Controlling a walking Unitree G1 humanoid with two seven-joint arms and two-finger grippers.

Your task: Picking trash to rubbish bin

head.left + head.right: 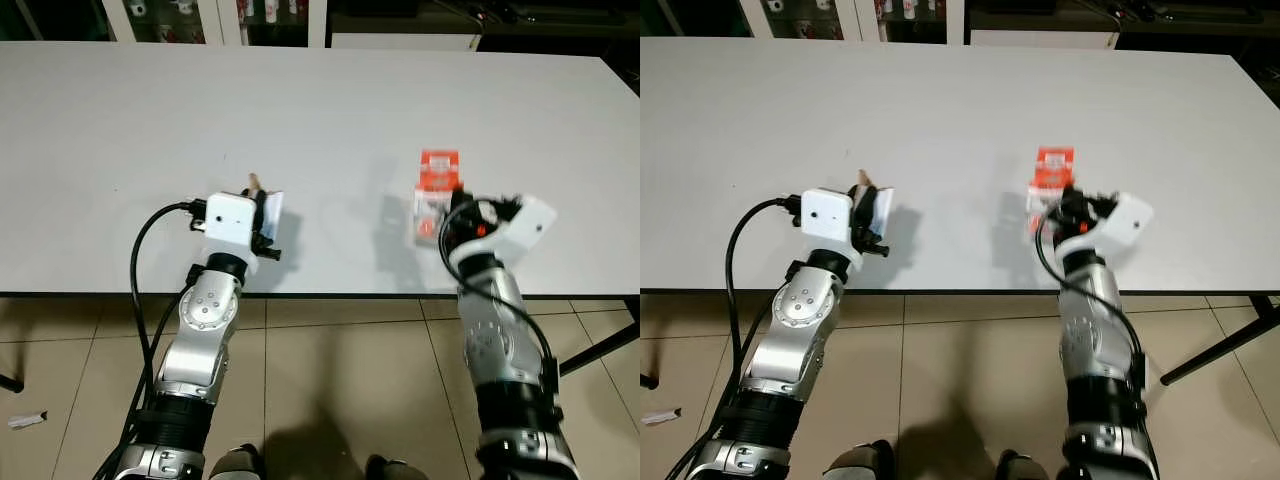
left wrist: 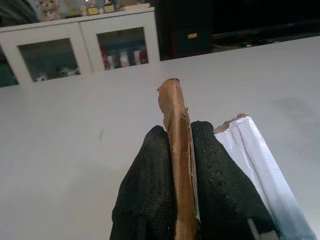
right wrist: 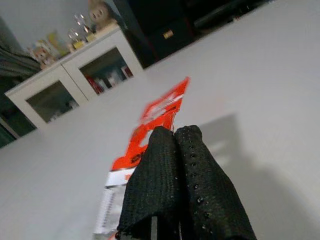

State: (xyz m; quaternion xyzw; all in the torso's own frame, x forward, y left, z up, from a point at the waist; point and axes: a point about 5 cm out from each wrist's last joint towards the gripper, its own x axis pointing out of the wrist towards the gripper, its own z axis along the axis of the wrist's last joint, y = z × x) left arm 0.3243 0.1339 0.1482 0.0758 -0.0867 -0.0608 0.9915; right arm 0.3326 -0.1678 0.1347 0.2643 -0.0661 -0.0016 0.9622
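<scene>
Left pincer [image 2: 182, 150] clamped on cardboard scrap [image 2: 172, 107]; right pincer [image 3: 175, 145] gripping orange wrapper [image 3: 160, 112].

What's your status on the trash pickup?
Left gripper shut on torn cardboard piece. Right gripper shut on red-and-white wrapper. Both over the white table. Nothing in the way.

Home room: white table [image 1: 300, 110], glass-fronted cabinet [image 2: 85, 47].

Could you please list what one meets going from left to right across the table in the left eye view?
Left hand pinching a torn piece of cardboard → bare white table → orange and white packet → right hand at the packet.
</scene>
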